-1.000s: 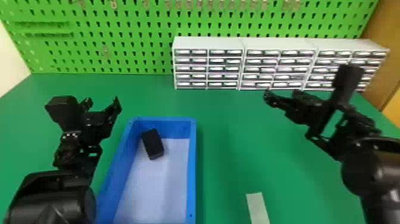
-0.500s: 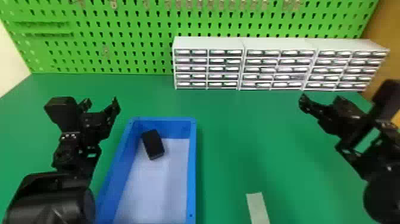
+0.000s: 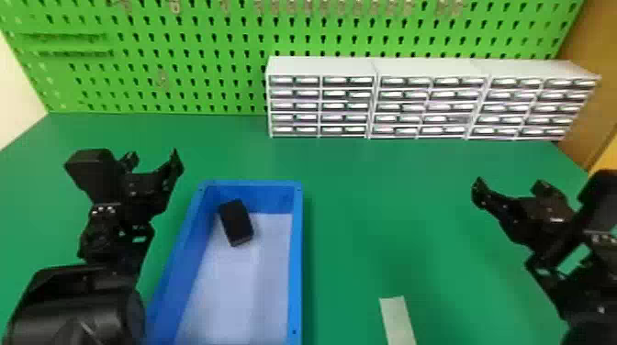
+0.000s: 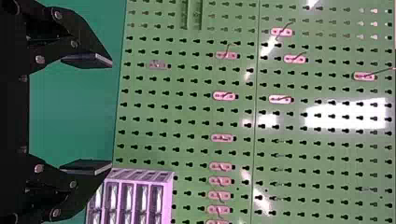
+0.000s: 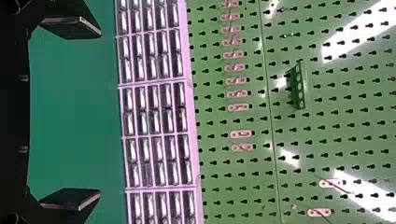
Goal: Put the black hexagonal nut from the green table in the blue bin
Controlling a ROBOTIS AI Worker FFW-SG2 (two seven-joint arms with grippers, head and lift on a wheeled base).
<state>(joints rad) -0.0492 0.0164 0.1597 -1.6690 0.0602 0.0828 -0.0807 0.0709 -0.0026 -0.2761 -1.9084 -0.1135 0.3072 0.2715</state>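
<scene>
The blue bin [image 3: 296, 257] stands left of centre on the green table [image 3: 390, 220]. Inside it, near the far left corner, lies a black block-like piece [image 3: 237, 223]; a hexagonal outline cannot be made out. My left gripper [image 3: 154, 158] is parked above the table to the left of the bin, open. In the left wrist view that left gripper [image 4: 111, 114] has its fingers wide apart with nothing between them. Well to the right of the bin is my right gripper [image 3: 512, 186]. The right wrist view has this right gripper [image 5: 99, 114] open and holding nothing.
White drawer cabinets [image 3: 376, 66] stand at the back of the table against a green pegboard [image 3: 183, 69]. A pale strip [image 3: 397, 321] lies near the front edge, right of the bin. A brown panel [image 3: 592, 91] borders the right side.
My right arm has first swung outward to the right, then turned so its gripper sits lower over the table's right side. The left arm and the black piece in the bin have stayed put.
</scene>
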